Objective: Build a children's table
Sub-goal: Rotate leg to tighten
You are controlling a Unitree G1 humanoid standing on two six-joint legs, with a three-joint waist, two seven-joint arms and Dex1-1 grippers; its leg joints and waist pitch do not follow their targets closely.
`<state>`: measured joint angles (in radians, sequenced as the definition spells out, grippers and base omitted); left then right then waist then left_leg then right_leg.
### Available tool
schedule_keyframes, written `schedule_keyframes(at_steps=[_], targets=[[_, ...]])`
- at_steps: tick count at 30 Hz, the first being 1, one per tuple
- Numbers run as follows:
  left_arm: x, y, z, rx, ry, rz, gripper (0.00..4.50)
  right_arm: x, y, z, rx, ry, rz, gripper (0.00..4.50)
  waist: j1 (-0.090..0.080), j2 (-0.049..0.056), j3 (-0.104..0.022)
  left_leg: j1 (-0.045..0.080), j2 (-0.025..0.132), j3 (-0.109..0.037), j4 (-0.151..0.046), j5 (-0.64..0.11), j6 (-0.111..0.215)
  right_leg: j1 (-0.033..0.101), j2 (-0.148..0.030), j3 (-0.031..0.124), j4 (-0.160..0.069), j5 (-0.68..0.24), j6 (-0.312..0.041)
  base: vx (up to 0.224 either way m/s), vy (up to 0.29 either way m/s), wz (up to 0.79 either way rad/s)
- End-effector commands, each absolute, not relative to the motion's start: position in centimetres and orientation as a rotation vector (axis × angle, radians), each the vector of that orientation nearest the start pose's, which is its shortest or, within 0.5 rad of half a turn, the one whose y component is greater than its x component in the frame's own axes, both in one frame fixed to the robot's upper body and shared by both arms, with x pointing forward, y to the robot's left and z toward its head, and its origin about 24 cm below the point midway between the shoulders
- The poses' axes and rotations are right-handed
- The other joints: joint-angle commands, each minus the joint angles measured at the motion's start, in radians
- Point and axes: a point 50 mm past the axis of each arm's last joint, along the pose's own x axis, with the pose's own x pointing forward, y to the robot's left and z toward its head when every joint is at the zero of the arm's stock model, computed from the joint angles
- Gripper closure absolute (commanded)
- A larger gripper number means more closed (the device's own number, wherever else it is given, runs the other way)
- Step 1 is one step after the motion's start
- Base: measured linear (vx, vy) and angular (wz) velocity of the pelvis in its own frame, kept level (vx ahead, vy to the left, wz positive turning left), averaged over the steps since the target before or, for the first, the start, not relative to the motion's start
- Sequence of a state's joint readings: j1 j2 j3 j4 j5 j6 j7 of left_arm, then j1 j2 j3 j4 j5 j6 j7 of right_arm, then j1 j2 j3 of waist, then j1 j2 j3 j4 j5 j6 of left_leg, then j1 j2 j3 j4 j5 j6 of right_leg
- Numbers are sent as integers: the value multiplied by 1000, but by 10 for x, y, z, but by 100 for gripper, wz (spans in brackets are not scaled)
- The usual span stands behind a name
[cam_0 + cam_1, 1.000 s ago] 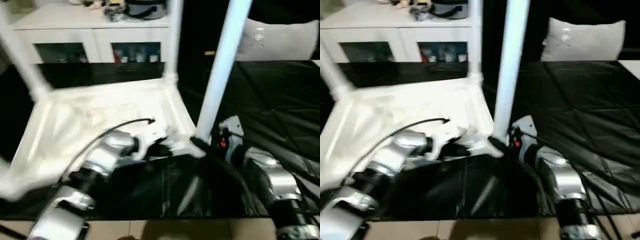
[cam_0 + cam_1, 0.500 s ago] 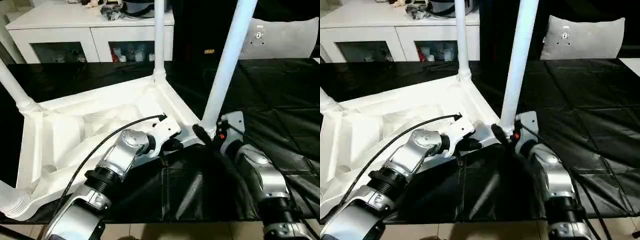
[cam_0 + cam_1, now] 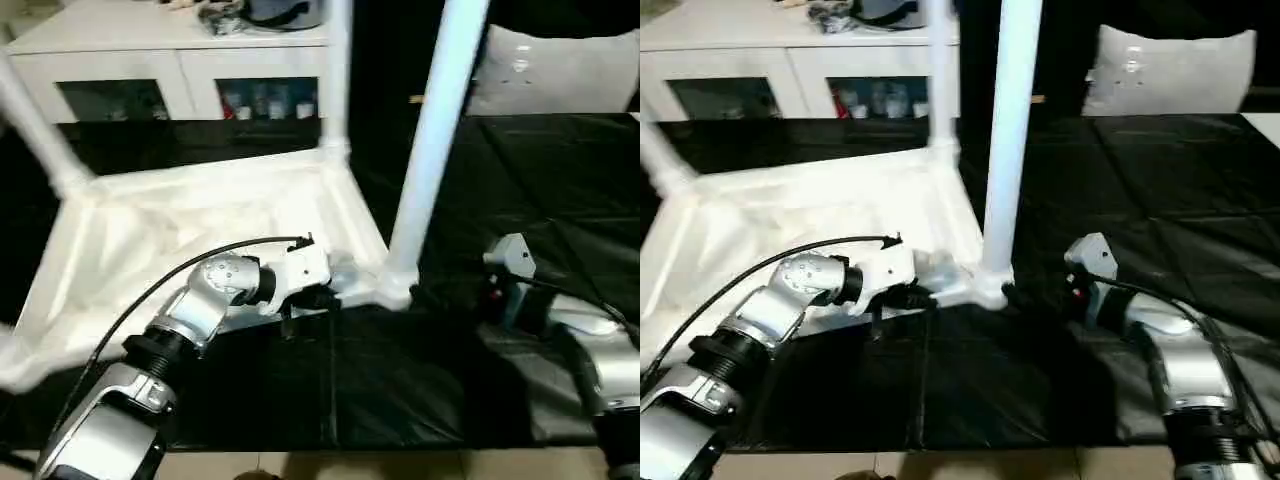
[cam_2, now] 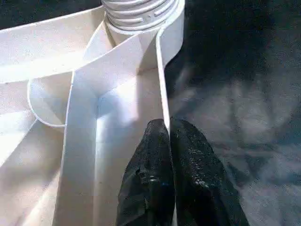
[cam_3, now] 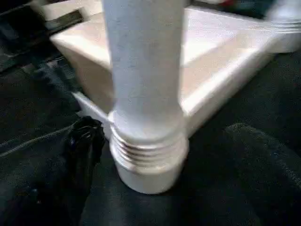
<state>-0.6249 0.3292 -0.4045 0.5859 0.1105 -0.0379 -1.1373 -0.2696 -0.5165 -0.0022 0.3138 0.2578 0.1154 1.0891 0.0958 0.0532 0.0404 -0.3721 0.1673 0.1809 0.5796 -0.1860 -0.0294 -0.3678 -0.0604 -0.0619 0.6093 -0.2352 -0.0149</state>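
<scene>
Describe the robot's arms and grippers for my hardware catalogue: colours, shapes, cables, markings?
Both forearms are silver, rounded metal segments with black ribbed collars. The left arm ends in a white wrist housing, with a black cable arching over it. The left gripper has two black, rough-textured fingers. The right arm carries a pale angular wrist block with a small red mark and black cables alongside.

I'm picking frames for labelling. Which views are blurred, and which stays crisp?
Both eye views: smeared throughout, legs and white cabinet soft. Right wrist view: near leg and threaded socket blurred. Left wrist view: sharpest, left gripper's fingers and tabletop rim crisp.
</scene>
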Motion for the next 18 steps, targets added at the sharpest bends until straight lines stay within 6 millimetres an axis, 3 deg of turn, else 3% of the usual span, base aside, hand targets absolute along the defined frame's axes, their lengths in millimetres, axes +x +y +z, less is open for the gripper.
schedule_keyframes(at_steps=[1, 3, 5, 6, 12, 18], targets=[[299, 104, 31, 669, 474, -1561, 450, 279, -213, 66, -187, 257, 1078, 3, 4, -20, -53, 9, 76, -25, -53, -109, 126, 34, -99, 51, -68, -1, -247, 0, 0, 0], [298, 107, 34, 692, 478, -1631, 450, 276, -211, 66, -201, 295, 1171, 3, 11, -24, -54, 8, 76, -25, -52, -102, 130, 36, -101, 50, -66, 1, -244, 0, 0, 0], [297, 108, 35, 704, 478, -1664, 450, 275, -209, 65, -202, 312, 1212, 3, 17, -22, -53, 9, 77, -24, -52, -110, 129, 35, -103, 50, -67, -21, -240, 0, 0, 0], [297, 108, 36, 706, 481, -1676, 450, 274, -208, 65, -201, 318, 1228, 31, 21, -21, -53, 12, 78, -25, -53, -121, 122, 33, -103, 49, -68, -43, -239, 0, 0, 0], [294, 110, 39, 725, 492, -1764, 450, 274, -198, 62, -178, 338, 1307, 74, 28, -21, -52, 15, 82, -26, -57, -140, 96, 31, -104, 50, -68, -71, -242, 0, 0, 0], [294, 109, 39, 734, 498, -1796, 450, 270, -194, 58, -147, 365, 1351, 137, 40, -21, -55, 13, 81, -25, -53, -116, 98, 34, -106, 51, -63, -38, -240, 0, 0, 0]])
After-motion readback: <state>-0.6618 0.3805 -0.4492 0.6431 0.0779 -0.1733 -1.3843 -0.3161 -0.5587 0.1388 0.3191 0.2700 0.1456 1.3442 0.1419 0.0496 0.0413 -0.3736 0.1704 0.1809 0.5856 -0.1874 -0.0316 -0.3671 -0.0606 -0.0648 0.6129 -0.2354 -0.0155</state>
